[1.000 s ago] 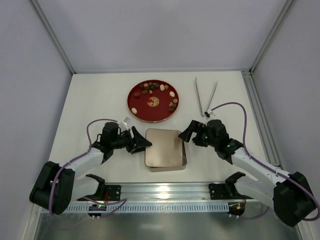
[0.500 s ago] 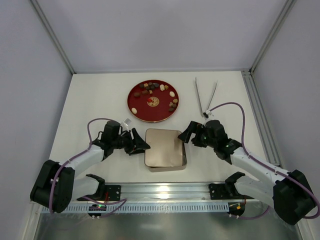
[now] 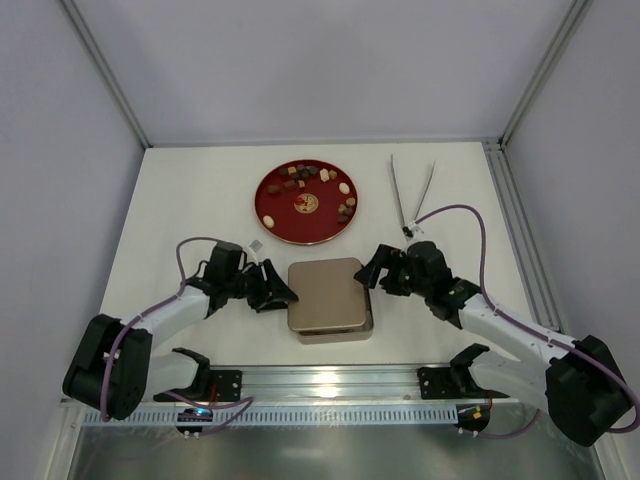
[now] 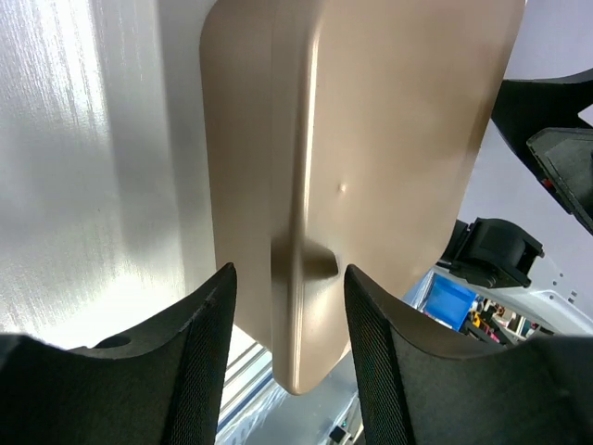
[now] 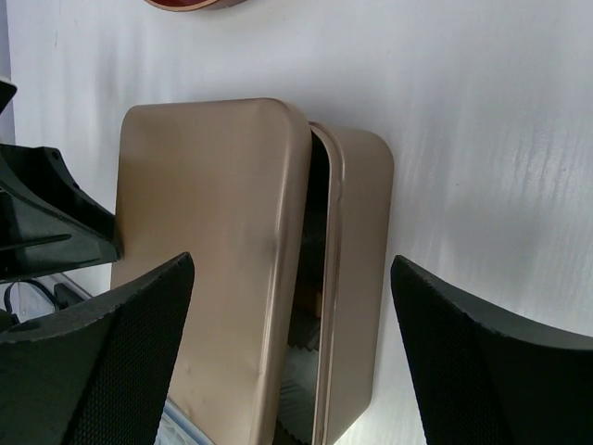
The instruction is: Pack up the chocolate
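The chocolate (image 3: 335, 190), small brown, tan and cream candies, lies on a red round plate (image 3: 275, 222) at the back centre. A gold square tin stands at the front centre. Its lid (image 3: 325, 295) sits raised and shifted left, off the base (image 3: 368, 318). My left gripper (image 3: 278, 292) is part open at the lid's left edge (image 4: 371, 139), one finger (image 4: 208, 362) on each side. My right gripper (image 3: 372, 272) is wide open at the tin's right side, straddling the lid (image 5: 204, 204) and base (image 5: 361, 213). A dark gap (image 5: 315, 241) shows between them.
Metal tongs (image 3: 412, 190) lie at the back right of the table. A metal rail (image 3: 330, 385) runs along the near edge by the arm bases. Grey walls enclose the table on three sides.
My left gripper has narrowed a little at the tin's left edge. The lid has shifted left. My right gripper has edged closer to the tin.
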Tool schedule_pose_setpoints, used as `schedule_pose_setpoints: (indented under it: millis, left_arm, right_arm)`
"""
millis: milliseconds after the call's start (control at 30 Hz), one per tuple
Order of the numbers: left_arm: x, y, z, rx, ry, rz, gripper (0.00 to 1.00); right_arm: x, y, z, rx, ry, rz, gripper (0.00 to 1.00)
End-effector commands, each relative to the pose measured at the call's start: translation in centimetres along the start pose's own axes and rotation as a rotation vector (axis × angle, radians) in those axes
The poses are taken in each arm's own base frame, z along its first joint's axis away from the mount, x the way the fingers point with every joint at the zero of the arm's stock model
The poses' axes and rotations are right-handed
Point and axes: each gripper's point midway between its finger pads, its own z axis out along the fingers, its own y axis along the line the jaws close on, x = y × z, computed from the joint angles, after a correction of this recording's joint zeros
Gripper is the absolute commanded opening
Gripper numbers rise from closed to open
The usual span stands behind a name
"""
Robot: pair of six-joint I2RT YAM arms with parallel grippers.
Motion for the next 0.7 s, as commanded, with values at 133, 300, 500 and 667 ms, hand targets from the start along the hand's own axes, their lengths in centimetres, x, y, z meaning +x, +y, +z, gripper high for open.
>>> schedule_pose_setpoints:
  millis: [133,300,500,667]
  left_arm:
    - [-1.33,-1.87,-0.39,0.030,-0.016,0.057,0.48]
    - [-1.31,-1.90,-0.36,0.010,0.003,0.077,0.46]
    - [-1.25,-1.72,-0.20,-0.033,0.023,0.109,0.45]
    - [-0.96,-1.85,-0.02,-0.061,0.042,0.143,0.44]
  right_arm:
    - [-0.61,1.00,0.62,-0.023,-0.037,-0.014,0.86]
    - [-0.12,1.02,0.91,-0.019,-0.025,-0.013,0.84]
    - [-0.16,1.21,1.09,-0.021,-0.027,-0.015,0.82]
    - [0.10,1.47,1.28,-0.024,-0.017,-0.019,0.78]
